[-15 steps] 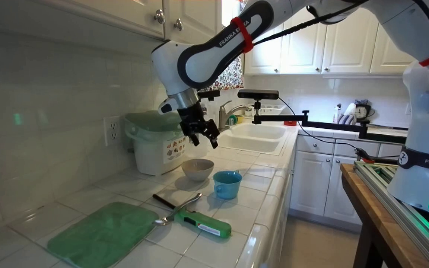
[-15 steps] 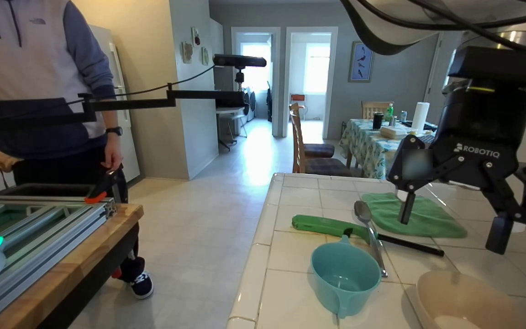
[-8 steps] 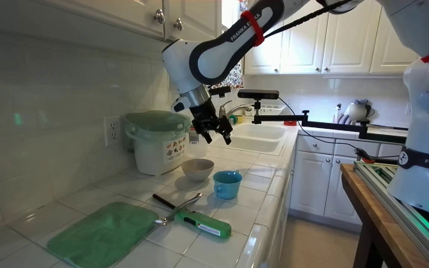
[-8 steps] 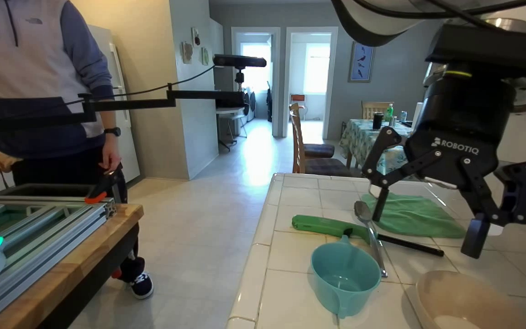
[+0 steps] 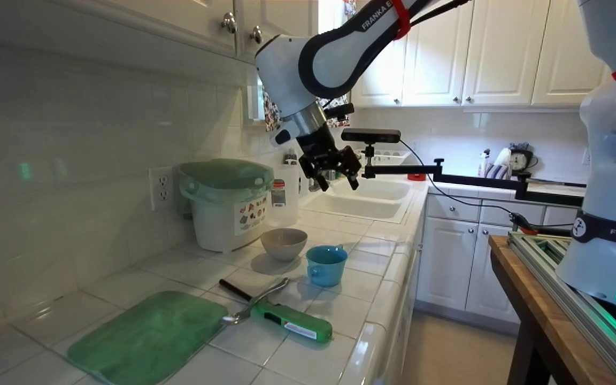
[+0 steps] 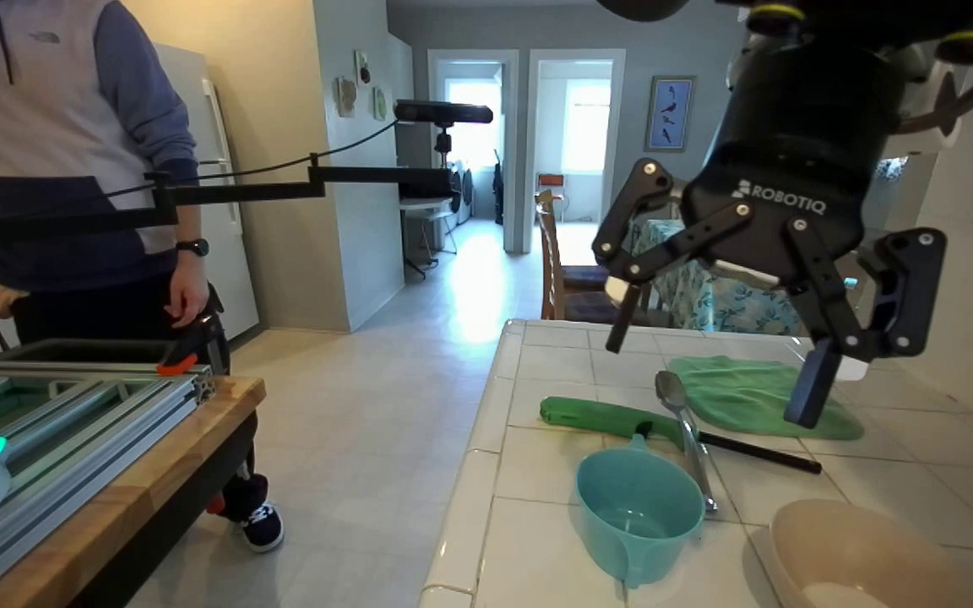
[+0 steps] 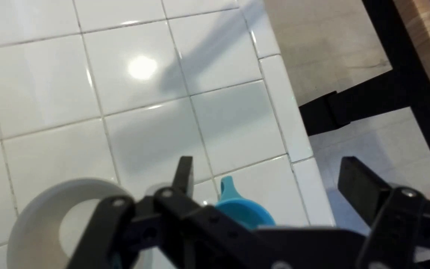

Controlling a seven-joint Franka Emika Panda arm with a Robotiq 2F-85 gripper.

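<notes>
Hanging above the white-tiled worktop [image 5: 348, 315], the jaws stand spread wide. In an exterior view, a blue cup [image 5: 326, 266] stands upright below them, well clear of their tips; in the wrist view part of it shows between them. A pale bowl [image 5: 283, 244] stands just left of the cup and slightly farther. Nearer lies a black-nozzled green lighter [image 5: 297, 321], a metal spoon [image 5: 265, 294] resting across it, and at near left a green cloth [image 5: 150, 334] lies flat. A green-lidded white bin [image 5: 225, 216] stands near the wall [image 5: 99, 187], left of the bowl, with a sink [image 5: 364, 207] farther off.
</notes>
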